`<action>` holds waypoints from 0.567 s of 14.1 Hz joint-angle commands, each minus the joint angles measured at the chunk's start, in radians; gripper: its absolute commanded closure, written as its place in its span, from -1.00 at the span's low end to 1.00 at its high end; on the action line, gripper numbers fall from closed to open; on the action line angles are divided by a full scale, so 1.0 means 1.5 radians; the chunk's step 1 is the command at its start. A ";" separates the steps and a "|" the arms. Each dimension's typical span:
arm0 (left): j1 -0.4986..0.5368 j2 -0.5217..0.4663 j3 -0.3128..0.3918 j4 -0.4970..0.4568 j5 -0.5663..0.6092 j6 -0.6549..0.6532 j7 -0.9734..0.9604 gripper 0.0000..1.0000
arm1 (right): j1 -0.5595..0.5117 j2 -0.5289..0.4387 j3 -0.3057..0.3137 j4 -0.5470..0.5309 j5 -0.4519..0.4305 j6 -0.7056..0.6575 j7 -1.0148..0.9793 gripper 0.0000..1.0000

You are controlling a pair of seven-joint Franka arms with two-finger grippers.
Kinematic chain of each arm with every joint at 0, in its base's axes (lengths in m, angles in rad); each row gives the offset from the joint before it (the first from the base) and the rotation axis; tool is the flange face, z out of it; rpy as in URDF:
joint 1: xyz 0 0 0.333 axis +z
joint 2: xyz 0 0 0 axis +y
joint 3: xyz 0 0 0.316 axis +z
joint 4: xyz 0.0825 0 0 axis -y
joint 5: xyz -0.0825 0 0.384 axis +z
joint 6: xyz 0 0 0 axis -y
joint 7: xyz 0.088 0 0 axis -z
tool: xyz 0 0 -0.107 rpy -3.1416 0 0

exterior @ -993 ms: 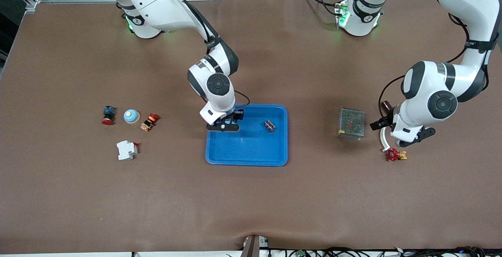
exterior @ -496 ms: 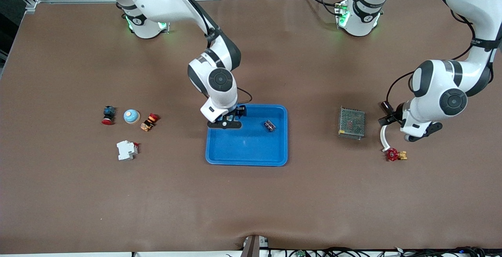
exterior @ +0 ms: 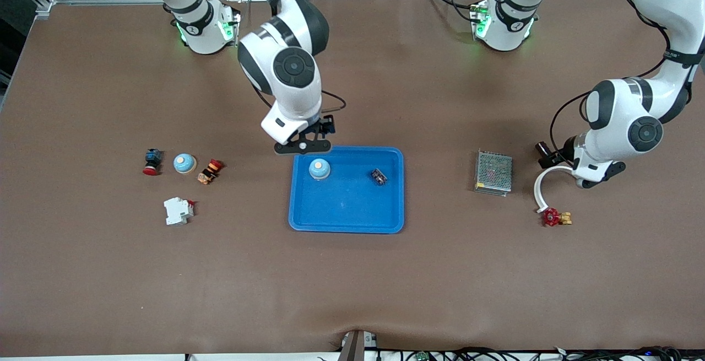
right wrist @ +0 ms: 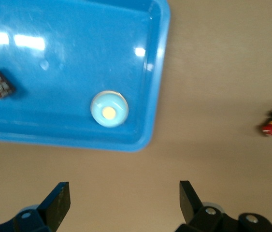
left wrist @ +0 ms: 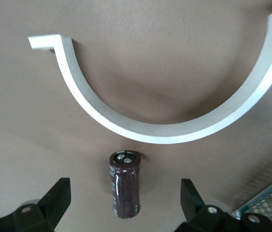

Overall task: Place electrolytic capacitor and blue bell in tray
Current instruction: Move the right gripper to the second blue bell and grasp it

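Note:
The bright-blue tray [exterior: 346, 222] lies mid-table. A light-blue bell [exterior: 319, 169] sits in it near the corner toward the right arm, also in the right wrist view [right wrist: 108, 108]. My right gripper [exterior: 303, 144] is open and empty over the tray's edge nearest the robots' bases [right wrist: 123, 200]. The brown electrolytic capacitor [exterior: 542, 146] lies on the table toward the left arm's end. My left gripper [exterior: 555, 156] is open above it, with the capacitor [left wrist: 124, 186] lying between the spread fingers [left wrist: 124, 195].
A small dark component [exterior: 378, 176] lies in the tray. A grey mesh box [exterior: 493, 172], a white curved piece [exterior: 542, 187] and a red valve [exterior: 553, 217] are near the left gripper. A second blue bell [exterior: 184, 163], two red switches and a white breaker [exterior: 178, 210] lie toward the right arm's end.
My right gripper has let go of the bell in the tray, risen and drawn back toward the bases. My left gripper has moved from near the red valve to the capacitor.

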 commanded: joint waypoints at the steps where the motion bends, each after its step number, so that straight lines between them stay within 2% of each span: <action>1: 0.025 -0.004 -0.005 -0.031 0.010 0.033 0.004 -0.77 | -0.050 -0.076 0.003 -0.029 -0.004 -0.065 -0.101 -1.00; 5: 0.028 0.019 -0.005 -0.032 0.010 0.050 0.004 -0.33 | -0.157 -0.157 0.003 -0.057 -0.006 -0.127 -0.347 -1.00; 8: 0.028 0.033 -0.005 -0.031 0.010 0.062 0.004 -0.25 | -0.251 -0.198 0.003 -0.093 -0.006 -0.128 -0.528 -1.00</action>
